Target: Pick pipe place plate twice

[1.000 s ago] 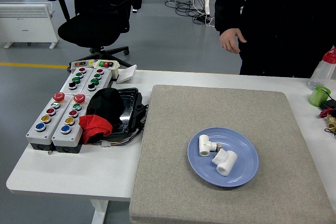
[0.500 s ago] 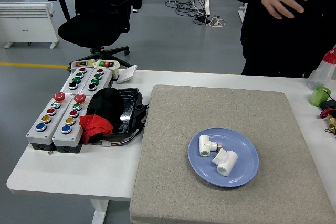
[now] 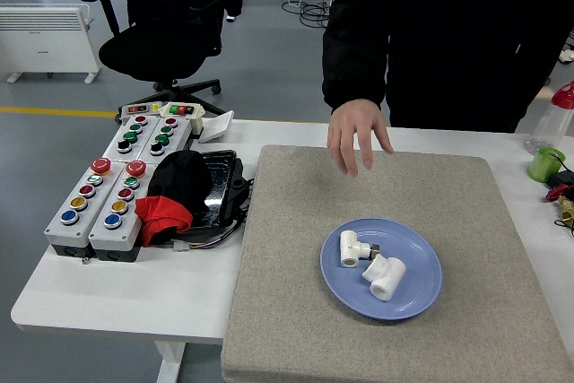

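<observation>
On the blue plate (image 3: 421, 298) in the lower right of the frame lie two white pipe fittings: a small tee fitting (image 3: 351, 248) toward the plate's upper left, and an elbow fitting (image 3: 386, 277) just beside it, near the plate's middle. Both being on the plate, I judge that the two placements are already done. The plate sits on a grey felt mat (image 3: 296, 248) which covers the right part of the white table (image 3: 117, 298). Above the mat's far edge a person's hand (image 3: 355, 134) reaches down with fingers spread and pointing downward, holding nothing, perhaps to collect the fittings. No robot hand is visible, so I cannot tell its state. At the left stand button boxes (image 3: 112, 190).
</observation>
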You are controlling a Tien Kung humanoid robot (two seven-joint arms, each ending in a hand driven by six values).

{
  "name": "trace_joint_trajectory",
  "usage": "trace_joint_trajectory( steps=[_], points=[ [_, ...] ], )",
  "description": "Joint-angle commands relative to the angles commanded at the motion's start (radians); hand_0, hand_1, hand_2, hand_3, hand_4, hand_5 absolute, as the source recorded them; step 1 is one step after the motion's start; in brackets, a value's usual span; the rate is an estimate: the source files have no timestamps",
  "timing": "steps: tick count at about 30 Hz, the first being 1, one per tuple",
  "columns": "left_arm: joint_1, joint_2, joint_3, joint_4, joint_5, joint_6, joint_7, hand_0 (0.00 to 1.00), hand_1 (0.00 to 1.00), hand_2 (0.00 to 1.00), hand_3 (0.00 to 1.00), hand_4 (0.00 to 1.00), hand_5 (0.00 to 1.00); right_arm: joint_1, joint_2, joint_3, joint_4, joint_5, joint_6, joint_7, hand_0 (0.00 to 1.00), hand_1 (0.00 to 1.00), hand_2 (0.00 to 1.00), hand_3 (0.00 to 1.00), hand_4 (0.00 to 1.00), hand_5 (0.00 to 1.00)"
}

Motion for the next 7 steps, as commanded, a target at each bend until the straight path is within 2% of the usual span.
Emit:
trace_joint_trajectory(
  steps=[7],
  points=[
    [-0.001,0.0,0.006,0.0,-0.006,-0.001,-0.001,0.656,0.625,0.637,0.574,0.404,0.998,-0.01,0.001,0.001,0.002,0.0,0.0,0.0,0.797,0.752,0.803,0.783,0.567,0.661]
  ],
)
